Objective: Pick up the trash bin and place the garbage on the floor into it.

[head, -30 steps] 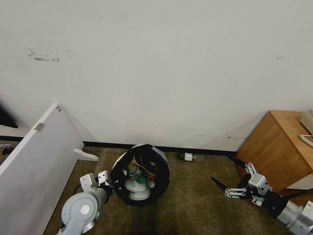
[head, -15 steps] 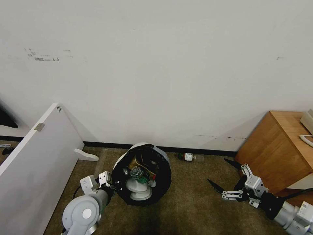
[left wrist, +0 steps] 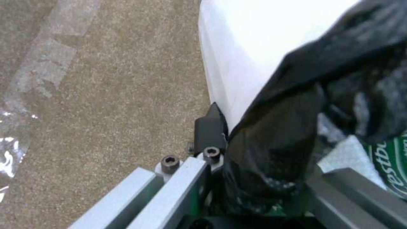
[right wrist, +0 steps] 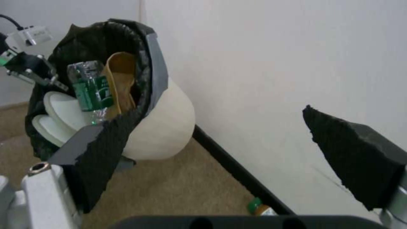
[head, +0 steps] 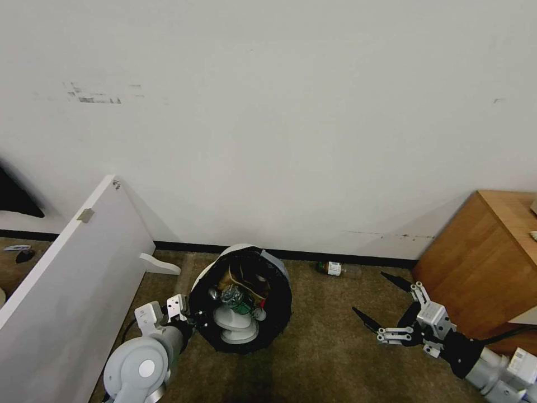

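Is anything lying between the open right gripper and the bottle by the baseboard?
Nothing visible. In the head view only bare carpet separates the right gripper, jaws open, from the bottle lying against the baseboard. The wooden cabinet stands off to the side, and the left gripper holds the trash bin by its rim.

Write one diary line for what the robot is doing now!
left hand: shut on trash bin rim, bin tipped | right hand: open, empty, above floor | bottle: lying by wall
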